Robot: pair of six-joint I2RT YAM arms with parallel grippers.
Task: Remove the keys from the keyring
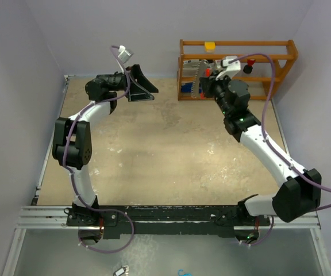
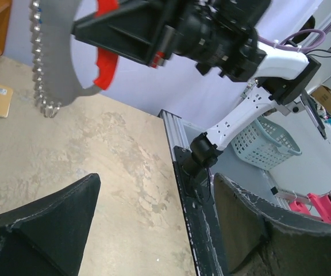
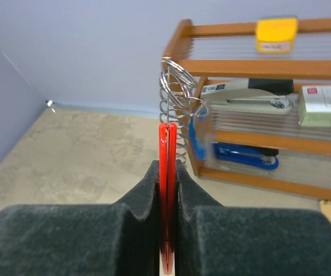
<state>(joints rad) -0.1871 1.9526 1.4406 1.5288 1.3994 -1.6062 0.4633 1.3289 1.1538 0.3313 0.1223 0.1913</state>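
Note:
My right gripper point(image 1: 210, 76) is shut on the red-and-white oval fob point(image 3: 167, 149), which I see edge-on between its pads in the right wrist view. The keyring's silver rings point(image 3: 176, 86) and row of wire coils hang beyond the fob, above the table's back right. In the left wrist view the fob point(image 2: 103, 63), coils point(image 2: 37, 63) and rings point(image 2: 50, 108) show at the top. My left gripper point(image 1: 141, 84) is open and empty point(image 2: 154, 230), to the left of the keyring. No silver key shows plainly. A blurred blue shape point(image 3: 199, 138) sits beside the coils; I cannot tell what it is.
A wooden rack point(image 1: 280, 57) stands at the back right, close behind the right gripper, holding staplers point(image 3: 251, 95) and a yellow item point(image 3: 276, 34). The tan table point(image 1: 165, 155) has a metal front rail point(image 1: 165, 214). Two small objects point(image 1: 119, 270), one blue point(image 1: 183, 272), lie below the rail.

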